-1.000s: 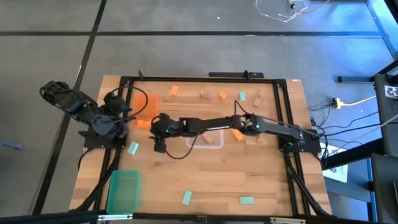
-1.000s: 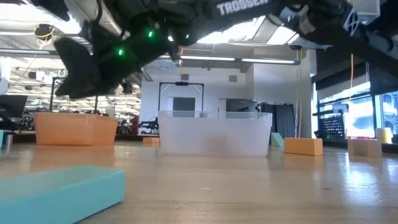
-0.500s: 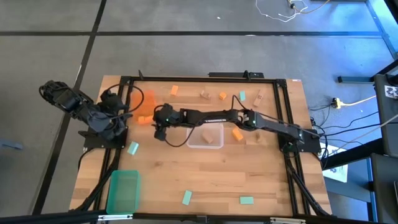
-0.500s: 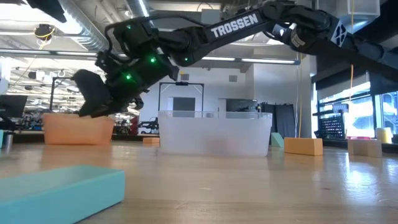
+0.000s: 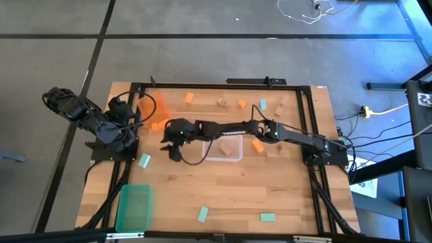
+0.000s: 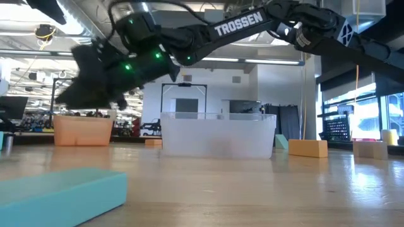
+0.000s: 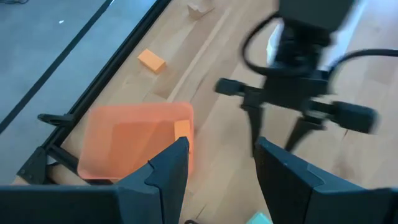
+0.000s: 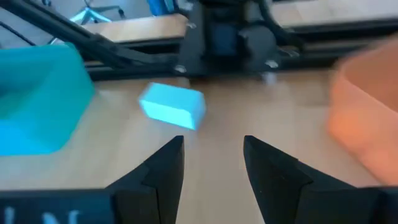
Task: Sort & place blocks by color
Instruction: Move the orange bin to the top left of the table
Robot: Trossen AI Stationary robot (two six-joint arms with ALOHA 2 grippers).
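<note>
Small blocks lie flat about the table: orange ones point(image 5: 189, 98) point(image 5: 257, 144), mint green ones point(image 5: 144, 160) point(image 5: 202, 214) and tan ones point(image 5: 222, 102). One orange block point(image 7: 181, 129) lies in the orange bin point(image 5: 152, 111). My right gripper point(image 5: 169, 144) reaches across to the table's left. It hangs open above bare wood just near of the orange bin, with a green block point(image 8: 172, 104) ahead of its fingers. My left gripper point(image 7: 221, 169) stays open at the left edge, beside the orange bin, with nothing between its fingers.
A clear bin point(image 5: 224, 149) stands mid-table under the right arm's forearm. A green bin point(image 5: 133, 206) sits at the near left corner. A black frame point(image 5: 202, 86) runs around the work area. Bare wood lies across the near half of the table.
My right gripper has turned a little at about the same spot next to the orange bin, staying open. In the low view the orange bin shows narrower than before, so it has shifted or turned a little.
</note>
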